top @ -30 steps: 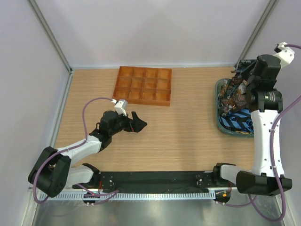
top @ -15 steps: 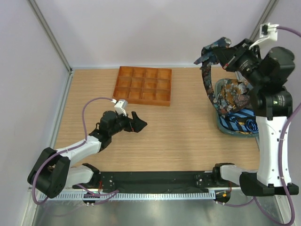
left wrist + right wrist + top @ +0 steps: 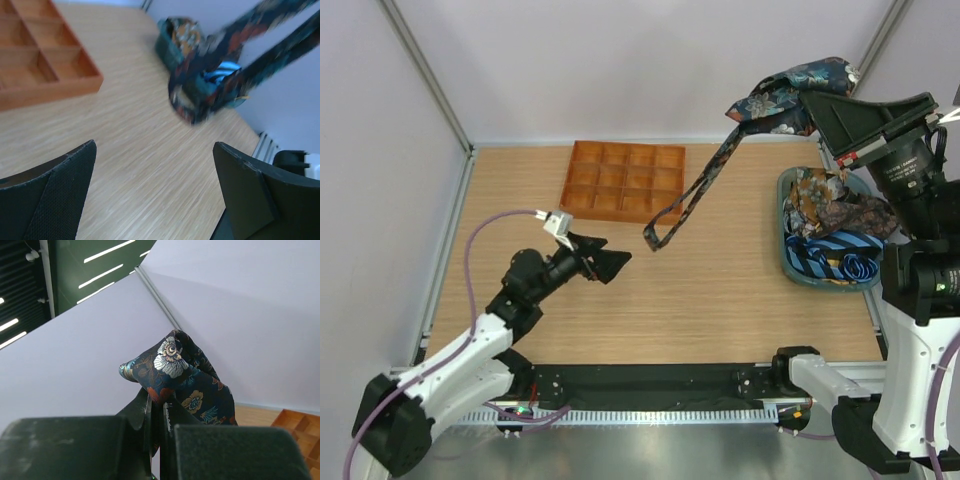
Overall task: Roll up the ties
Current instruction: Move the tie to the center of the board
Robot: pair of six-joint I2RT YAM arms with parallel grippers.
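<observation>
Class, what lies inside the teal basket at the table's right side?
In the basket, a crumpled brown-orange floral tie and a blue striped tie show; anything beneath them is covered.

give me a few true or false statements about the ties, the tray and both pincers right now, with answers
1. The right pincer is shut on a dark floral fabric necktie, which hangs from it over the wooden table. True.
2. The left pincer is shut on that necktie's lower end. False: it is open, holds nothing and is apart from the necktie.
3. A rolled tie sits in the orange gridded wooden tray. False: no tie shows in any of its compartments.
4. A blue striped tie lies in the teal basket on the right side. True.
</observation>
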